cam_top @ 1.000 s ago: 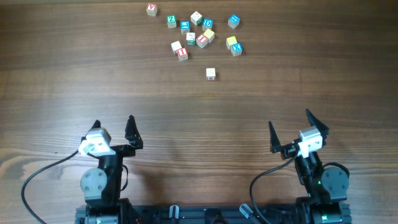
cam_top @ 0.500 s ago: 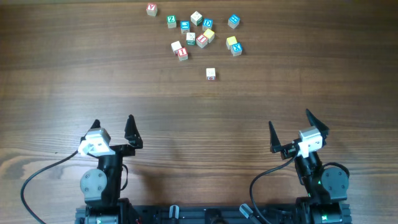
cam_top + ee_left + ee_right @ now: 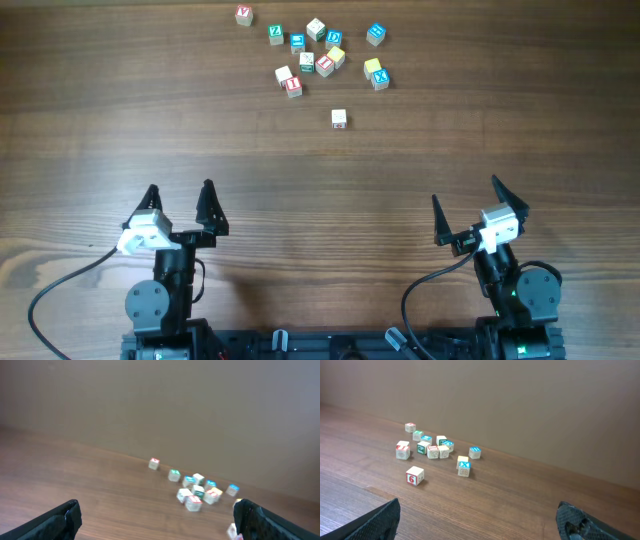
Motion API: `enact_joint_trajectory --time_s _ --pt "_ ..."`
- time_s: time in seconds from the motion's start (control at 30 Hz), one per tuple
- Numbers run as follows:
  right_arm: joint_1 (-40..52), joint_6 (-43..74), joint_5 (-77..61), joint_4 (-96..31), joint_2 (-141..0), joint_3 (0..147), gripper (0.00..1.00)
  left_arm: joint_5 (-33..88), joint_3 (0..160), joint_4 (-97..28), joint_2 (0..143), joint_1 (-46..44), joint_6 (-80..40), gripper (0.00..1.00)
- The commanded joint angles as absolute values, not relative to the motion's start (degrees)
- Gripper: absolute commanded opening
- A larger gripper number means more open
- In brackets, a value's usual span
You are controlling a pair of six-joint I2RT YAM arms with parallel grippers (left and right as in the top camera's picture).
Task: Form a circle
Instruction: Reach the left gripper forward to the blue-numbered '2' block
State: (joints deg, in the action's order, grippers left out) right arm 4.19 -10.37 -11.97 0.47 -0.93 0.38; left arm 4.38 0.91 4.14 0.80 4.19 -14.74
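Only from overhead are both arms taken in at once. The left tool [image 3: 179, 188] and the right tool [image 3: 465, 191] are held over the near part of the desk [image 3: 100, 110], well apart, each with its two fingers spread wide and nothing between them.

The letter cubes [image 3: 325, 64] are seen there as a loose scatter at the far side of the desk, about the middle. A lone cube [image 3: 339, 119] is set a little nearer than the rest. Mostly top faces are given in that view.

From the right wrist the side faces are shown as well. A red figure like a 6 is read on the lone cube. A blue X cube [image 3: 464, 467] is found at the right of the group, just beside a yellowish one. A plain, dull wall [image 3: 520, 390] behind the desk is shown by the wrist views only. The left wrist view is blurred, so no letter can be read there.

The desk is of dark brown wood with a long grain. The cubes are small, pale and square-edged, with faces printed in red, green, blue or yellow. The fingers are matt black and taper to points.
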Motion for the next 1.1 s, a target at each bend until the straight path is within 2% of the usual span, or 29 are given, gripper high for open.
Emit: enact_joint_trajectory --time_s 0.0,0.13,0.3,0.57,0.73,0.9,1.07 --pt "4.16 -10.52 -12.03 0.95 -0.54 0.3 1.0 6.55 7.86 -1.28 1.04 3.9 -21.93 1.0" --pt "4.16 -10.55 -12.03 0.95 -0.54 0.3 1.0 9.08 19.14 -12.91 6.94 3.9 -21.93 1.0" --pt "4.16 -10.52 -12.03 0.95 -0.54 0.3 1.0 14.06 37.67 -24.6 25.19 3.9 -21.91 1.0" --pt "4.16 -10.52 -12.03 0.95 -0.54 0.3 1.0 24.69 62.87 -30.57 55.99 3.66 -21.91 1.0" --pt "4.16 -10.52 -12.03 0.95 -0.54 0.3 1.0 23.35 90.0 -47.44 78.48 -0.05 -19.46 1.0" --pt "4.16 -10.52 -12.03 0.95 -0.54 0.3 1.0 10.81 117.05 -65.95 98.41 -7.33 -13.85 1.0" --pt "4.16 -10.55 -12.03 0.95 -0.54 0.3 1.0 6.76 120.81 -66.17 107.13 -14.06 -9.39 1.0"
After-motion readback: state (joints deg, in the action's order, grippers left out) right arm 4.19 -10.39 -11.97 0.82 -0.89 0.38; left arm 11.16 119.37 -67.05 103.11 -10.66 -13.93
